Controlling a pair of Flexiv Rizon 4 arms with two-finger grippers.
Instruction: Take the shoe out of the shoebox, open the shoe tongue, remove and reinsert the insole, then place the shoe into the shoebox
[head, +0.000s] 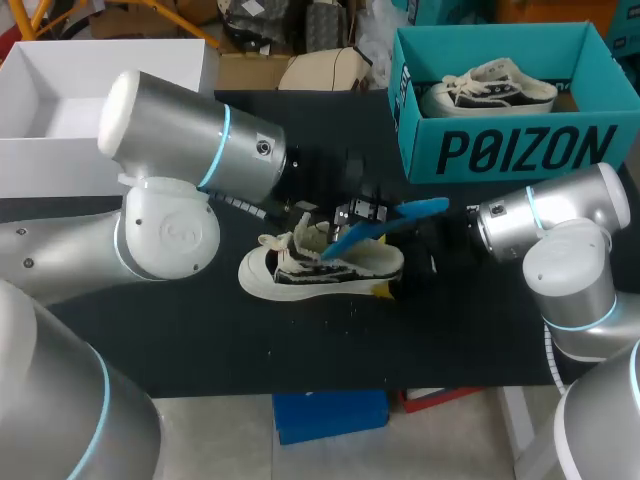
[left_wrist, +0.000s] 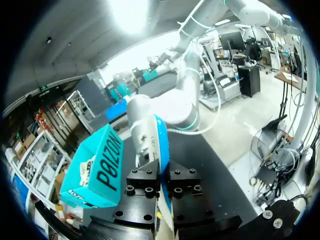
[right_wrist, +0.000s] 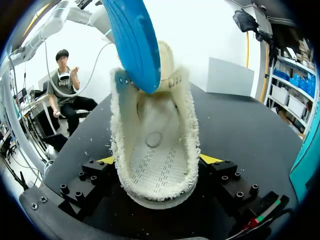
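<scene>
— Where is the shoe (head: 320, 265) sitting?

— It is lying on its sole in the middle of the black table (head: 300, 340), well apart from the teal cardboard shoebox (head: 520, 150) at the far right. A second, matching shoe (head: 490, 90) is lying inside that box.

— What is it looking like up close?

— In the right wrist view, the cream upper is showing a frayed, fuzzy rim around a long oval mouth. The bare footbed inside is showing rows of small perforations.

— And the right gripper (right_wrist: 157, 160)?

— It is clamping the heel end. One yellow tip is pressing on each side of the shoe, so the fingers are standing fairly wide.

— Where is the insole (head: 390, 222)?

— It is out of the shoe and slanting above it. It is a thin, grooved, bright blue slab with a rounded end, and its lower end is hanging over the shoe's mouth. Whether it is touching inside cannot be told.

— Who is holding it?

— The left gripper (left_wrist: 164, 185) is pinching it edge-on. Its black finger blocks are standing narrow, close against both faces of the insole.
</scene>
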